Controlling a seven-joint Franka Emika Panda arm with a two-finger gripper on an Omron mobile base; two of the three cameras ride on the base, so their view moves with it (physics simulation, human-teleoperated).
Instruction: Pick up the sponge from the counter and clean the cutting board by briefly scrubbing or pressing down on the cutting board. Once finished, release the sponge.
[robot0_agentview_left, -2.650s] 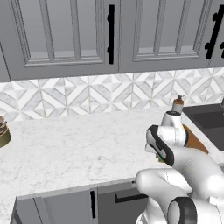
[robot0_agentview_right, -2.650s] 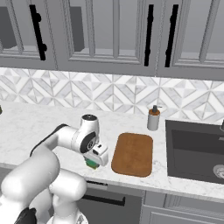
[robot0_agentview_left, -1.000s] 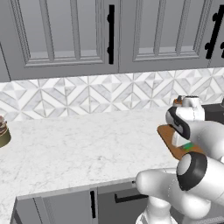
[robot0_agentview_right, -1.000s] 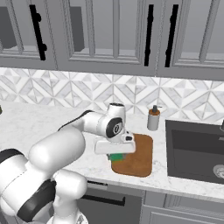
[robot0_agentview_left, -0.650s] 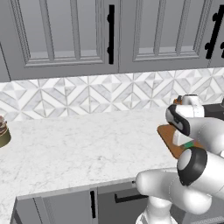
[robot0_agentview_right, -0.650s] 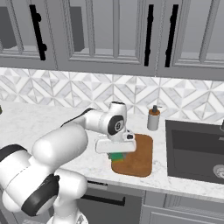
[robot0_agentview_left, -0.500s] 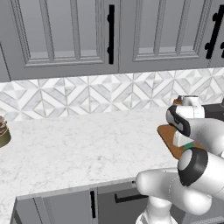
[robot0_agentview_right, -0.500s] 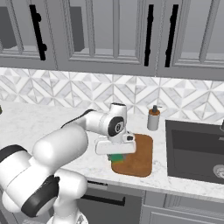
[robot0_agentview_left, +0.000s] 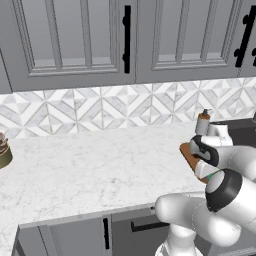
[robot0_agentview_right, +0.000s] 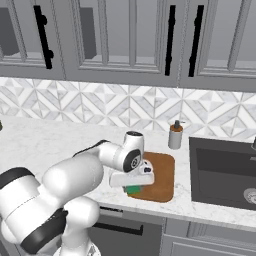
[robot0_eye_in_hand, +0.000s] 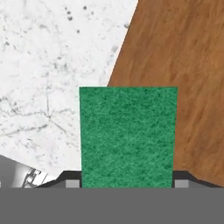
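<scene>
We have the sponge (robot0_eye_in_hand: 128, 136) clamped between the two fingers of the gripper (robot0_agentview_right: 134, 186), green face toward the hand camera, and in the right base view it sits low over the near left corner of the cutting board (robot0_agentview_right: 162, 175). Holding it by its sides leaves its underside free, which we judge is what a press or scrub needs; whether that underside already touches the wood we cannot tell. From the hand view the sponge straddles the board's left edge, part of it over brown wood and part over the white marble of the counter (robot0_eye_in_hand: 52, 65), so we are working right at the rim and not the middle. Our guess is that any stroke should run inward, toward the board's centre and far side, where bare wood lies open. The free room is uneven. A soap dispenser (robot0_agentview_right: 175, 135) stands just beyond the board's far right corner, and the dark sink (robot0_agentview_right: 222, 172) begins just to the board's right, so a long sweep that way risks a bump or a drop into the basin. Toward us the counter's front edge runs near the board's near side, leaving little margin. To the left the marble reaches well away toward a small jar (robot0_agentview_left: 3, 152) at its far end.
</scene>
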